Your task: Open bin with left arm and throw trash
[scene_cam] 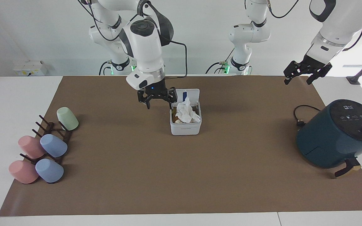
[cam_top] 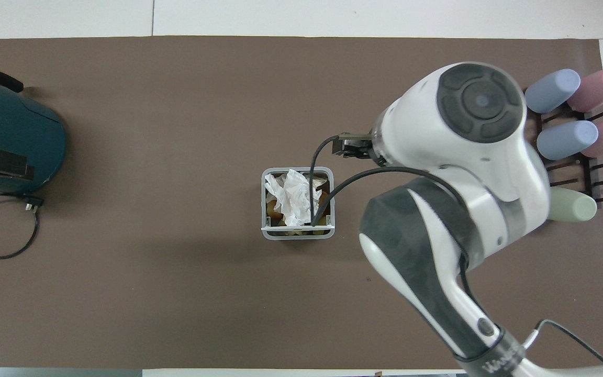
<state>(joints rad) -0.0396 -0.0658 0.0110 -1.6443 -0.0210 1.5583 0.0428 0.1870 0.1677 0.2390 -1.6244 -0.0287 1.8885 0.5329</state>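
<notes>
The small pale grey-white plastic bin (scene_cam: 185,123), lid raised, held the crumpled white tissue (scene_cam: 186,113); its front label was unreadable. The right pincer (scene_cam: 157,99) hung open and empty beside it; the left pincer (scene_cam: 304,72) waited open, empty.

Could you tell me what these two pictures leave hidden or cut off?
- Overhead view: right end effector hidden under its own arm; left end effector partly cut off by the picture's edge.
- Both views: trash under the tissue in the bin mostly covered.
- Overhead: air fryer cut by edge.
</notes>
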